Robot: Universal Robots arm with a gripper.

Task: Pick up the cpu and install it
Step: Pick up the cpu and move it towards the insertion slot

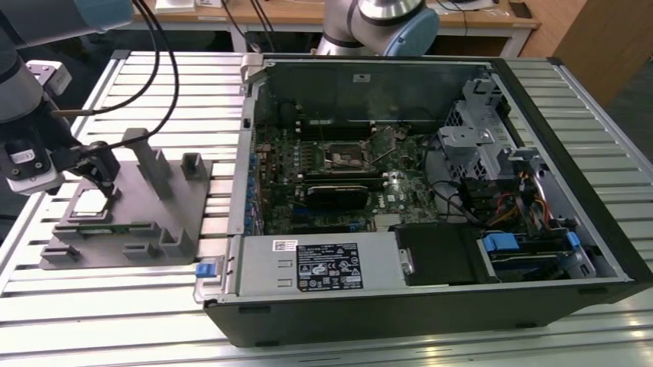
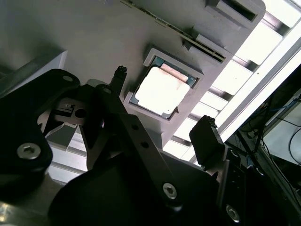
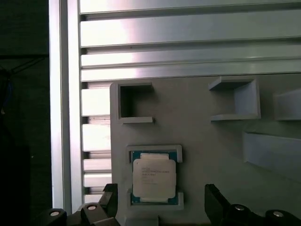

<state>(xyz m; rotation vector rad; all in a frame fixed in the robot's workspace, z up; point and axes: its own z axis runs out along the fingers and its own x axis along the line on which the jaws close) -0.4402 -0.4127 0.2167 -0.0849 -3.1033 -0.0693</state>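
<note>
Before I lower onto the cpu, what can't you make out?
Exterior view: cpu partly behind the gripper.
Exterior view: socket too small to tell open or shut.
Both wrist views: height of fingers over cpu; seen from above.
First wrist view: fingers cut off by the picture's edge.

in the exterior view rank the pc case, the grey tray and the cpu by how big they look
1. pc case: by far the largest.
2. grey tray: mid-sized, at the exterior view's left of the case.
3. cpu: a small square lying in the tray.
No two look alike, so the order is clear.
</note>
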